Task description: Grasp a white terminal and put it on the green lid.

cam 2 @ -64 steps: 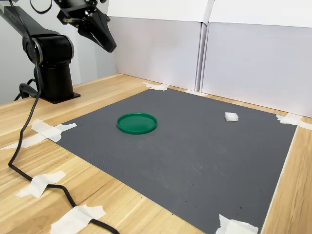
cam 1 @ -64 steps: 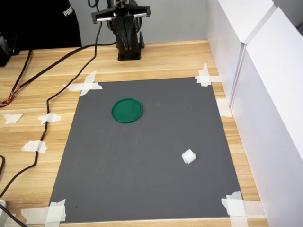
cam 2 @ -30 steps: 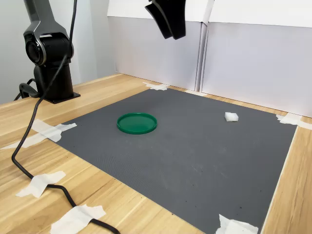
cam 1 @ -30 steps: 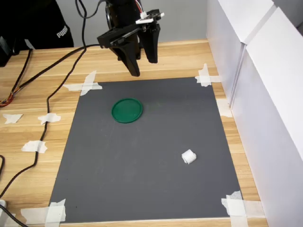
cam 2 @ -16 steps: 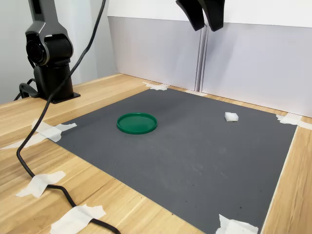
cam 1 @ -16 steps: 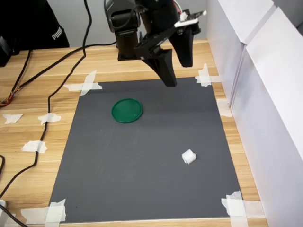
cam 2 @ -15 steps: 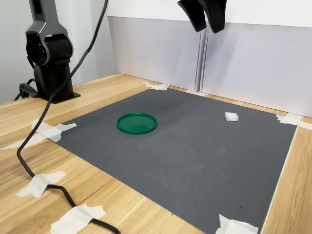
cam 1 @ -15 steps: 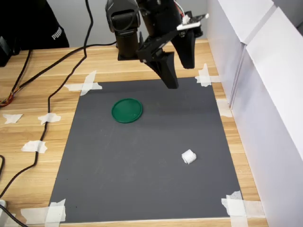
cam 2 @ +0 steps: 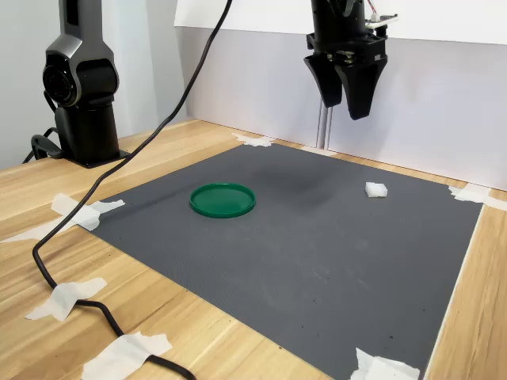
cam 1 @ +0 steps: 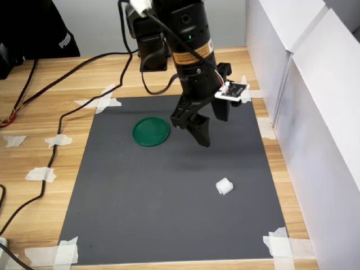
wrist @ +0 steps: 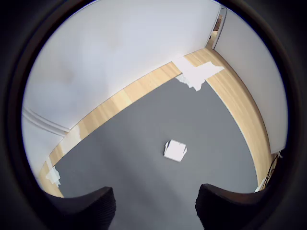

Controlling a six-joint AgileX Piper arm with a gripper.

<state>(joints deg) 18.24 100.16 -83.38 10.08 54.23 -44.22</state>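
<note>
Terminal [cam 1: 224, 186] looks light, rigid, slick; we'd pinch its flat sides. Gripper [cam 2: 345, 105] hangs above, jaws spread, empty. Lid [cam 1: 151, 131] well apart.

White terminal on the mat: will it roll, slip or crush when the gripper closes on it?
The terminal looks blocky with flat faces, so it probably won't roll. It is tiny, so likely light and easily nudged aside by an off-centre gripper. It appears to be hard plastic, so probably stiff; the textured mat may resist sliding.

You have the lid [cam 1: 151, 131] and terminal [cam 1: 224, 186] well apart on the mat [cam 1: 146, 202], terminal toward the first exterior view's right.
</note>
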